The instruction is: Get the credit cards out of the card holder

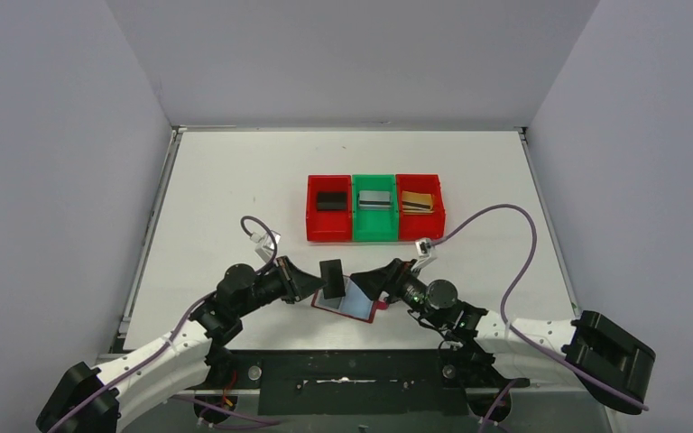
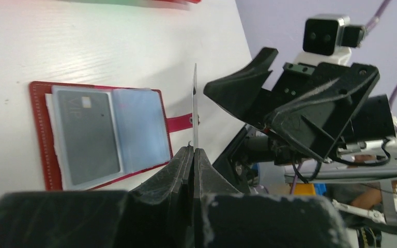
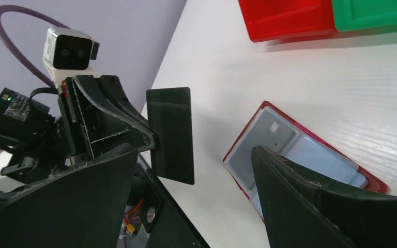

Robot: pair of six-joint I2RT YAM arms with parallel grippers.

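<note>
Several credit cards show. One black card, one silver card and overlapping gold cards lie in three bins, two red and one green. One grey card sits inside the single card holder, which lies open on the worktop. A second black card stands upright, clamped in the left claw, raised beside the holder. The right claw hangs over the holder with its jaws wide apart and grips nothing.

A lab: plain walls enclose the robot table.
</note>
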